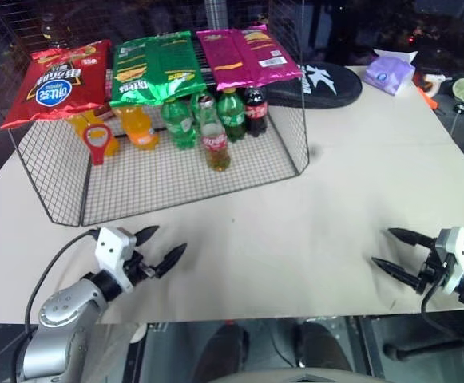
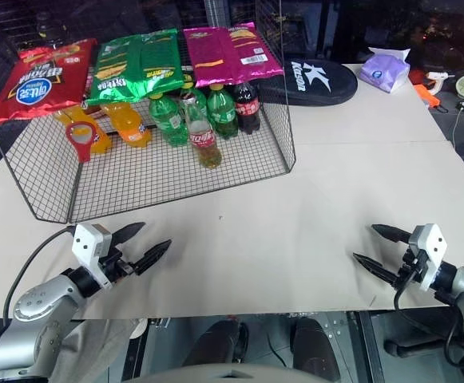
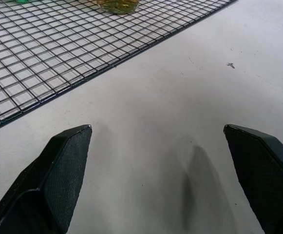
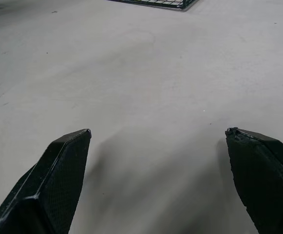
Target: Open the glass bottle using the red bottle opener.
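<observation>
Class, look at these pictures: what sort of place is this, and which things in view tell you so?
Probably a robot test bench set up like a small shop display: a wire rack on a white table, snack bags laid on top, and soda bottles lined up inside.

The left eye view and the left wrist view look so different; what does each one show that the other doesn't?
The left eye view alone takes in the red bottle opener hanging on the wire rack, the whole glass bottle, the soda bottles, the chip bags on top, and the right gripper, open. The left wrist view alone gives a close look at the inner faces of the left gripper's fingers. Both share the rack's mesh, the bottle's base, the white table and that open left gripper.
</observation>
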Controlling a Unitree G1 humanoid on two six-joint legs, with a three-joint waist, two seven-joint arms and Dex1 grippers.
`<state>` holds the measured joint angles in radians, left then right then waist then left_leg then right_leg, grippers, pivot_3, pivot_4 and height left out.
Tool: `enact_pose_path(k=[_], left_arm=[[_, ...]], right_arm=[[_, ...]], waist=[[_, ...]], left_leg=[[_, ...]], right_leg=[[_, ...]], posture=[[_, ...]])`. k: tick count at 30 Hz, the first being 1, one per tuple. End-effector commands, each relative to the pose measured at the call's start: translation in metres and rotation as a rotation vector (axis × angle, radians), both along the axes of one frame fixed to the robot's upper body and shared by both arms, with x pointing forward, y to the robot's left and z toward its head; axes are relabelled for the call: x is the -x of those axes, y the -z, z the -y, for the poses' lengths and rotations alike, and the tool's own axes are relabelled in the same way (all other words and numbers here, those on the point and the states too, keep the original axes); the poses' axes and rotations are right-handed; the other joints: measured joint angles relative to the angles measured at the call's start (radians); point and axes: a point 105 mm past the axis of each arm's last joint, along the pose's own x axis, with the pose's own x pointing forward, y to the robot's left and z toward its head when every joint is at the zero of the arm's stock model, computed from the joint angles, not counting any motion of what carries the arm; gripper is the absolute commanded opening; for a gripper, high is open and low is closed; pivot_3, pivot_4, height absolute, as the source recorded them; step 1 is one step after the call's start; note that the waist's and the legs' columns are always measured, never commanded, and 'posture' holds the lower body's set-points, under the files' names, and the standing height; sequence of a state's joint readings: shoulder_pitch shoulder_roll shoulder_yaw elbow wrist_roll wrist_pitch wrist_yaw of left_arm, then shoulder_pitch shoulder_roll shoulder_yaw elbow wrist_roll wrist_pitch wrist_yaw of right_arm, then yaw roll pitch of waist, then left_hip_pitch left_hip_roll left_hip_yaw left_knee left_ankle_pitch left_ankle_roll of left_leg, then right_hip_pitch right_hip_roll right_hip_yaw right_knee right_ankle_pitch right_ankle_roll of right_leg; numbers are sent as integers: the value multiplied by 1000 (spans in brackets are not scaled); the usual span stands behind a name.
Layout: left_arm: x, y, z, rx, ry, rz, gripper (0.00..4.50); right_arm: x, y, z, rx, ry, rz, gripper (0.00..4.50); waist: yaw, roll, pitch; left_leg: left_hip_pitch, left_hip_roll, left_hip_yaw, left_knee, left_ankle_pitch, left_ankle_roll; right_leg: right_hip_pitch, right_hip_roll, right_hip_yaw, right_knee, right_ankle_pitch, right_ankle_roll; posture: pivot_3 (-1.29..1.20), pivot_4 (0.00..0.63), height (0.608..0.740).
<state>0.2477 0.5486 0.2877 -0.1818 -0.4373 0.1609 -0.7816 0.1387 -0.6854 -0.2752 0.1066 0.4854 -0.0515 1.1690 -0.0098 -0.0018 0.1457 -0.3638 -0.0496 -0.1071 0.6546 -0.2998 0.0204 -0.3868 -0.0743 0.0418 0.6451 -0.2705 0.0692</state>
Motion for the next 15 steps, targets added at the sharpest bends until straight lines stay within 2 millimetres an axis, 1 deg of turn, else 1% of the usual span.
enact_pose_path(k=[1,7,15], left_arm=[[2,-11,-7,-3,-1,37,4500],[4,-14,-9,13,1,34,4500],[2,-18,-8,22,6,50,4500]], right_arm=[[-4,-12,4,3,-3,52,4461],[-5,-12,1,-6,-8,50,4461],[-5,-12,1,-12,-4,51,4461]], waist=[[0,0,0],[0,0,0],[1,0,0]], left_leg=[[0,0,0,0,0,0],[0,0,0,0,0,0],[0,0,0,0,0,0]], right_leg=[[0,0,0,0,0,0],[0,0,0,0,0,0],[0,0,0,0,0,0]], posture=[[0,150,740],[0,150,740],[0,150,740]])
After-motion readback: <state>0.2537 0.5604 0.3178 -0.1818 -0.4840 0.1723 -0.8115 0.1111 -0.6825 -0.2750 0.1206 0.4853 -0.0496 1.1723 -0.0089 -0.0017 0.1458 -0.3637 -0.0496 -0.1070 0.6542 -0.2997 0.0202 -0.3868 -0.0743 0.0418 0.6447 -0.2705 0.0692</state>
